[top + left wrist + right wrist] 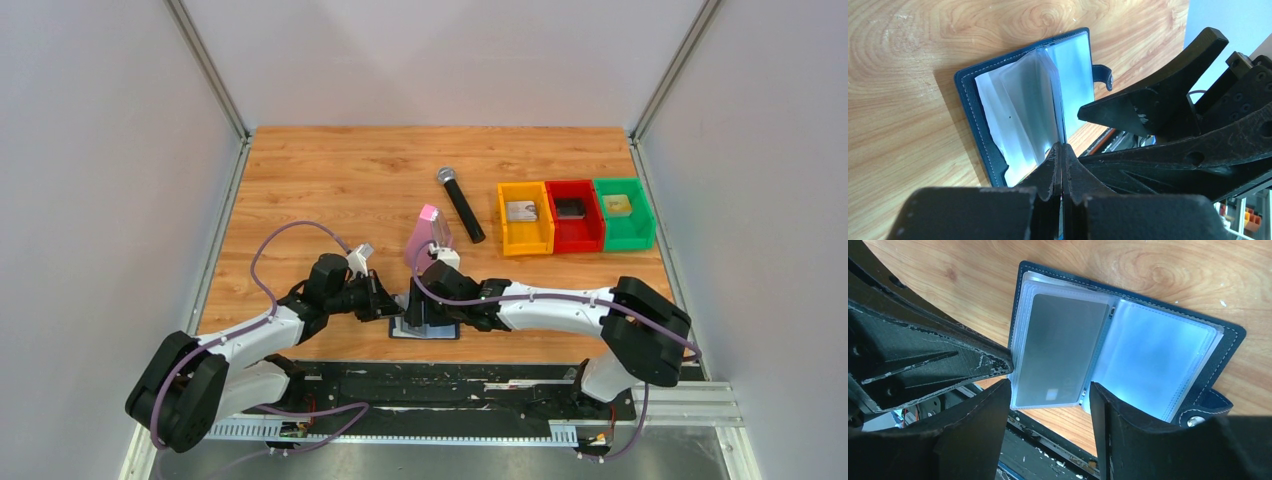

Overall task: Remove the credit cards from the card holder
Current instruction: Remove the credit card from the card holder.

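The navy card holder lies open near the table's front edge, with its clear sleeves fanned up. One raised sleeve holds a grey-looking credit card. My left gripper is shut, its tips pinching the edge of a sleeve leaf and holding it upright. It comes in from the left. My right gripper is open, one finger on each side of the card's lower edge, and neither finger touches the card. Seen from above, the right gripper hangs over the holder and hides most of it.
A pink metronome stands just behind the grippers, and a black microphone lies beyond it. Orange, red and green bins sit at the back right, each with a small item inside. A black rail runs along the table's front edge.
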